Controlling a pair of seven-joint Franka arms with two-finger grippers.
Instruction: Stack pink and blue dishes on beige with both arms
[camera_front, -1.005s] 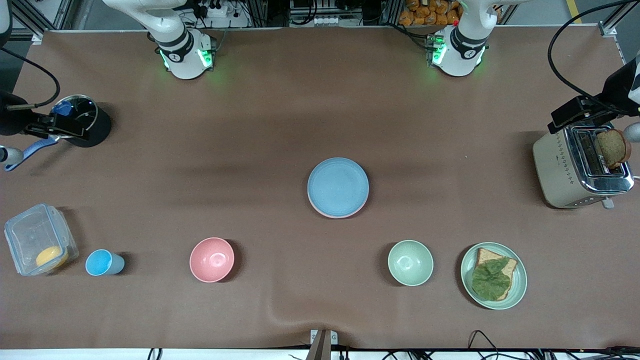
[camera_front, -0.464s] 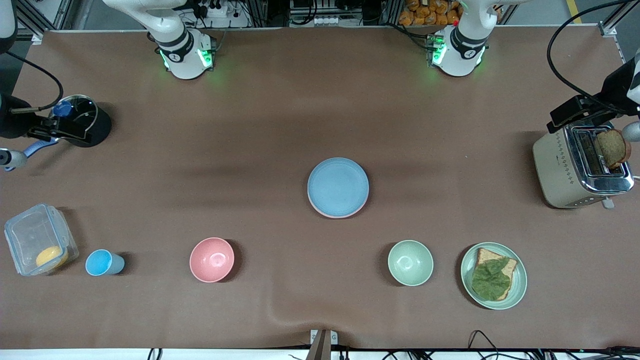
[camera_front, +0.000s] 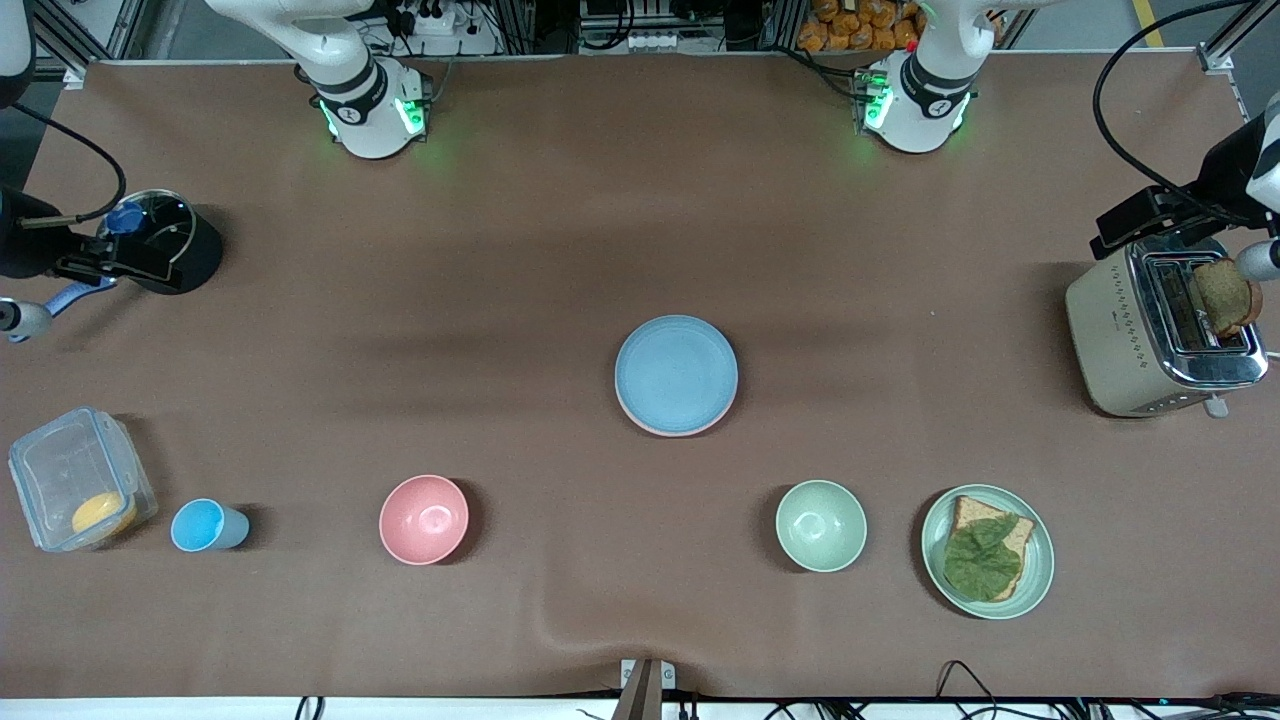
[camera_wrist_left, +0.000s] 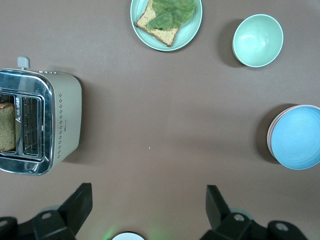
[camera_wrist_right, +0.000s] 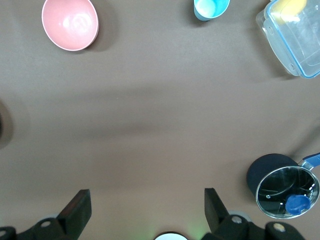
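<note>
The light blue plate (camera_front: 676, 373) lies flat and upright at the middle of the table, on top of the stack. Under it only a thin pink rim (camera_front: 650, 427) of the pink plate shows, along the edge nearer the front camera. In the left wrist view the blue plate (camera_wrist_left: 296, 138) sits slightly offset on that pink edge (camera_wrist_left: 270, 138). The beige plate cannot be made out beneath them.

blue plate (camera_wrist_left: 297, 137) stacked – toaster (camera_wrist_left: 37, 121) nearby
</note>
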